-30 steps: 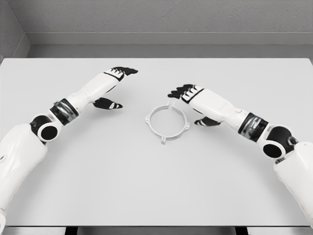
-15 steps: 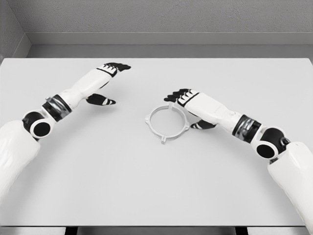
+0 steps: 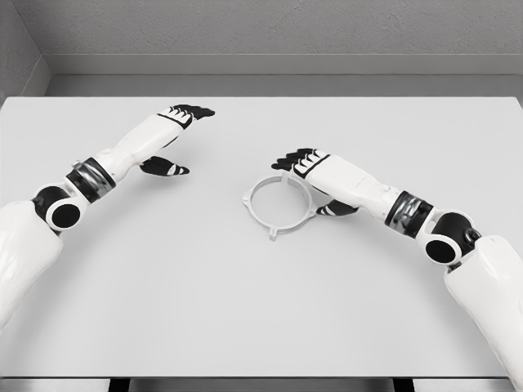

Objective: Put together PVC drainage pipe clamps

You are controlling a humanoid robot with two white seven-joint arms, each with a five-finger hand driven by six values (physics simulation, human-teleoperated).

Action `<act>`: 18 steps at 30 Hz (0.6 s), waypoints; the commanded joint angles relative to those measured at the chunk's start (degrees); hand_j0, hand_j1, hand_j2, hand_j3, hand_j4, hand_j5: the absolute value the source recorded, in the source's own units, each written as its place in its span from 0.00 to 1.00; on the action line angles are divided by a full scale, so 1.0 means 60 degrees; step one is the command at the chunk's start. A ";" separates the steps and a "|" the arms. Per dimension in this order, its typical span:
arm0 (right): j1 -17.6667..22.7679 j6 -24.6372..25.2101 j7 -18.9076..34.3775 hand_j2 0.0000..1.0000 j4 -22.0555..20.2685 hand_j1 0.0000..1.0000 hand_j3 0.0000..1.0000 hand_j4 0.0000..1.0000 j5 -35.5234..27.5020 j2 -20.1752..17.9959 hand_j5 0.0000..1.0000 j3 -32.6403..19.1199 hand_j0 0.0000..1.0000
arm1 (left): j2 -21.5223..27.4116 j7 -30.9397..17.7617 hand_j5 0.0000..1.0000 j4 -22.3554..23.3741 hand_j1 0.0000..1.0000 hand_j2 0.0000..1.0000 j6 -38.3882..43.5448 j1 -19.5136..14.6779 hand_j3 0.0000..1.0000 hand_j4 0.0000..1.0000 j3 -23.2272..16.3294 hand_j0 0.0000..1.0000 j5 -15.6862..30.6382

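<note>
A white ring-shaped pipe clamp with small tabs around its rim lies flat on the white table, near the middle. My right hand hovers at the clamp's right rim, fingers spread over its far edge and thumb low beside the right tab; it holds nothing. My left hand floats well to the left of the clamp, near the far left of the table, fingers extended and empty.
The table's far edge stands a little short of a grey wall. Both white forearms reach in from the lower corners.
The right hand has slid left and slightly down, closing on the clamp's right rim. The left hand has drawn back to the left and farther away. The clamp has not moved.
</note>
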 commanded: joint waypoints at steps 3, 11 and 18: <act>-0.0015 0.0013 0.0005 1.00 0.0006 1.00 1.00 1.00 -0.0044 0.0051 1.00 -0.0004 1.00 | 0.0005 0.0006 1.00 -0.0007 1.00 1.00 0.0001 0.0000 1.00 1.00 0.0009 1.00 0.0062; -0.0015 0.0086 -0.0010 1.00 -0.0009 1.00 1.00 1.00 -0.0044 0.0065 1.00 0.0040 1.00 | 0.0005 0.0006 1.00 0.0007 1.00 1.00 0.0001 0.0000 1.00 1.00 0.0009 1.00 0.0062; -0.0015 0.0086 -0.0010 1.00 -0.0023 1.00 1.00 1.00 -0.0044 0.0065 1.00 0.0040 1.00 | 0.0005 0.0006 1.00 0.0007 1.00 1.00 0.0001 0.0000 1.00 1.00 0.0009 1.00 0.0062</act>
